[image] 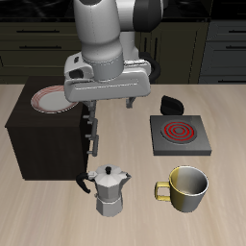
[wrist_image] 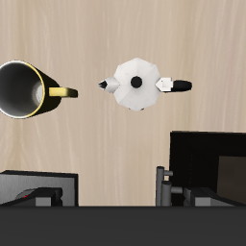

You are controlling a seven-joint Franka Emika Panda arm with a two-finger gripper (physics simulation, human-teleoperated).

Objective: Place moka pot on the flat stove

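Observation:
The silver moka pot [image: 110, 189] stands upright on the table near the front edge, its black handle toward the dark cabinet. The wrist view looks straight down on its knobbed lid [wrist_image: 136, 84]. The flat stove [image: 178, 135], a grey plate with a red coil ring, lies farther back and off to the side, with its black knob block [image: 173, 103] behind it. The stove is partly in the wrist view. My gripper [image: 108, 100] hangs high above the table, behind the pot, open and empty; it also shows in the wrist view [wrist_image: 101, 192].
A yellowish-olive mug [image: 187, 187] stands beside the pot, in front of the stove, and also shows in the wrist view [wrist_image: 21, 89]. A dark brown cabinet [image: 43, 139] with drawer handles stands close to the pot's handle. A red-rimmed plate [image: 53, 99] lies on top of it.

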